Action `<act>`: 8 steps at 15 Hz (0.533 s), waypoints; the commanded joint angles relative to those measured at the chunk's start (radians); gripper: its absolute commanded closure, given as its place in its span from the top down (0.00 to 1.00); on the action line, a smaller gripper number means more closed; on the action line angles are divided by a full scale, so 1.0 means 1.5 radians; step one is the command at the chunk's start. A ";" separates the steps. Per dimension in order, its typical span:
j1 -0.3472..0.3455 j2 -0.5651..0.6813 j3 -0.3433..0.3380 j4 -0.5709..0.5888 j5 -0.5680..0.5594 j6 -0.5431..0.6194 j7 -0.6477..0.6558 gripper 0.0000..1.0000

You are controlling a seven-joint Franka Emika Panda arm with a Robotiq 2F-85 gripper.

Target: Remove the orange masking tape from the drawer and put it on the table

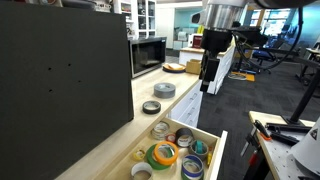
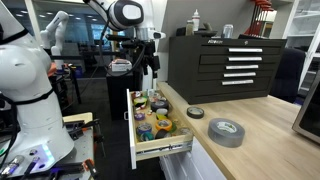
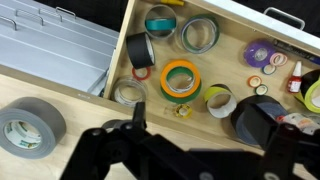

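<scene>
**item:** orange masking tape (image 3: 181, 78), one roll, lying flat near the middle of the open drawer (image 3: 119, 55). a larger green roll sits underneath it, showing through its core. untouched.

**neighbours:**
- white-and-lime roll (image 3: 218, 100), just beside it at lower right; cannot tell if they touch.
- clear roll (image 3: 128, 93), to its left by the drawer wall.
- black roll (image 3: 139, 50) and teal roll (image 3: 160, 20), above it.
- purple roll (image 3: 260, 53), well apart.

**fingers** (image 3: 135, 135): spread wide, holding nothing, hovering over the drawer. in an exterior view the arm (image 1: 213, 50) hangs well above the drawer front.

**bench** (image 3: 90, 115): wooden top beside the drawer, the destination. it carries a grey duct tape roll (image 3: 28, 128).

**risks, as judged:**
- the tray is crowded, so a descending finger may land on the lime or clear roll and shove or jam it.
- the green roll underneath may come up with the tape, or drop off on the way.
- a shallow grip on the rim may let the flat roll tilt and slip.
- a release close to the duct tape may leave the tape leaning on it or rolling toward the bench edge.
</scene>
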 commanded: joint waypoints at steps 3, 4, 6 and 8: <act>0.014 0.101 0.017 -0.027 -0.005 0.142 0.005 1.00; 0.016 0.117 0.016 -0.030 -0.003 0.149 0.003 1.00; 0.016 0.112 0.012 -0.022 -0.001 0.124 0.001 1.00; 0.017 0.134 0.013 -0.023 -0.001 0.130 0.001 1.00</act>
